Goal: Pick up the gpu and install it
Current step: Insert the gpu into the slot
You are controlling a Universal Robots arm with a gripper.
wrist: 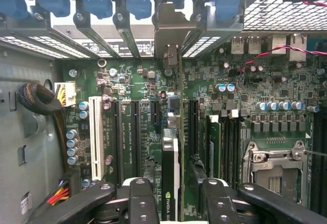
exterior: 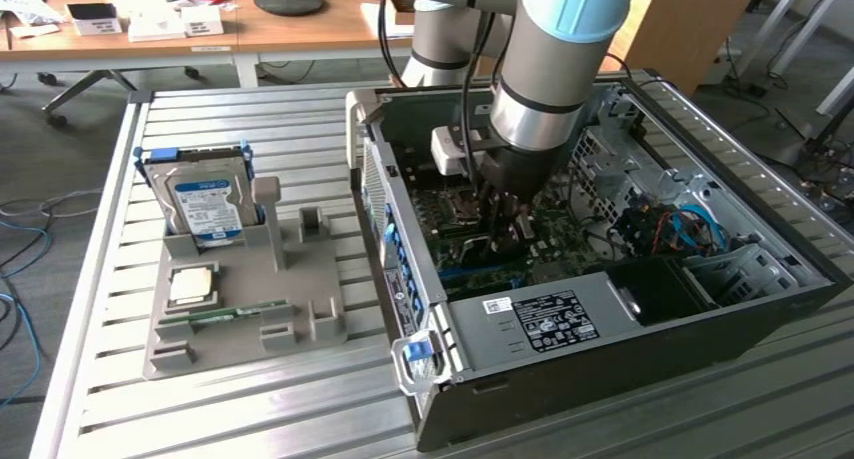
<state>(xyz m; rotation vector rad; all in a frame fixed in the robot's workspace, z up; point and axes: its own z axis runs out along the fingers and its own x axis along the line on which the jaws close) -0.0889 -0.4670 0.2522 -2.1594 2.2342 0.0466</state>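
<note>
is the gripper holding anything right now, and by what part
The gripper holds the gpu edge-on, jaws on its two flat faces at the card's upper edge, above the motherboard.

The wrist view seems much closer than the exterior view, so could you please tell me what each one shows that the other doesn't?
Wrist view alone: the gpu seen edge-on, standing upright over the motherboard between the claw's fingers, its bracket up at the rear slot openings; also a white slot and the empty CPU socket.

Exterior view alone: the grey tray beside the case, with the hard drive, a chip and a memory stick; the arm reaching into the case.

Both: the claw down over the motherboard inside the open case.
</note>
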